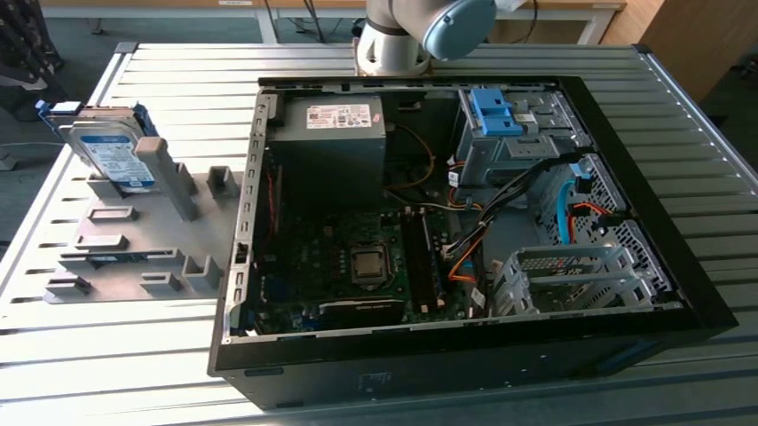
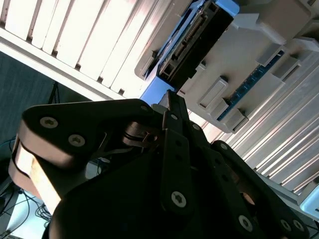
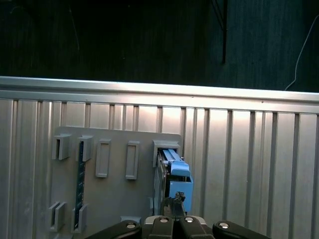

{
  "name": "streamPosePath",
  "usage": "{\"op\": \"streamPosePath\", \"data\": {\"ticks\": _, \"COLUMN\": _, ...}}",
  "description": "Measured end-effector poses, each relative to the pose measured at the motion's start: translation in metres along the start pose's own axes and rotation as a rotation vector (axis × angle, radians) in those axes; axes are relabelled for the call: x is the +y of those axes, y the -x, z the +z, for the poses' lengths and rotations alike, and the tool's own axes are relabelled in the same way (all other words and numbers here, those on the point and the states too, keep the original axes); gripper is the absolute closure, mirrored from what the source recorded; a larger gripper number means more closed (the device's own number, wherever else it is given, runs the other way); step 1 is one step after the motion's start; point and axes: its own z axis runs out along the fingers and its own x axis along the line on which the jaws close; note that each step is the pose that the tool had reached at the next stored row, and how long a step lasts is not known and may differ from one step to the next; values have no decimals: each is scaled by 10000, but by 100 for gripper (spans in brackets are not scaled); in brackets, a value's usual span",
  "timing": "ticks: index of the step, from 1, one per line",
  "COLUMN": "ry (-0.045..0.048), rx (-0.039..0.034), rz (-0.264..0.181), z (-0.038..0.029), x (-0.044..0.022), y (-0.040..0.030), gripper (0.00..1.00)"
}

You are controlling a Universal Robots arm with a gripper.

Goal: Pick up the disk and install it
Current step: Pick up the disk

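Note:
The disk [image 1: 109,153] is a silver drive with a blue-and-white label in a blue carrier. It stands on edge in a slot of the grey holder plate [image 1: 130,240], at the exterior view's left. In the first wrist view the disk [image 3: 172,172] shows edge-on, with my gripper [image 3: 177,200] some way above it and its fingertips close together, holding nothing. In the second wrist view the black gripper [image 2: 169,97] points toward the disk [image 2: 197,37], apart from it.
An open computer case [image 1: 414,82] lies on the slatted metal table [image 1: 663,89], with a drive bay with a blue carrier [image 1: 495,111] and a metal cage [image 1: 569,275] inside. The arm [image 1: 409,31] rises behind the case. The holder plate [image 3: 114,199] has several other slots.

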Motion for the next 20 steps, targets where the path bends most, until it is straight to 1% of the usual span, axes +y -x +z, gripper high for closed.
{"op": "streamPosePath", "data": {"ticks": 3, "ry": -2, "rx": -7, "rz": 38, "z": 0, "x": 0, "y": 0, "gripper": 89}}
{"op": "streamPosePath", "data": {"ticks": 9, "ry": -36, "rx": -23, "rz": 773, "z": 0, "x": 0, "y": 0, "gripper": 89}}
{"op": "streamPosePath", "data": {"ticks": 12, "ry": -39, "rx": -36, "rz": 972, "z": 2, "x": 0, "y": 0, "gripper": 89}}
{"op": "streamPosePath", "data": {"ticks": 14, "ry": -35, "rx": -59, "rz": 1032, "z": 1, "x": 0, "y": -1, "gripper": 89}}
{"op": "streamPosePath", "data": {"ticks": 20, "ry": -38, "rx": -74, "rz": 1059, "z": 2, "x": 0, "y": -1, "gripper": 89}}
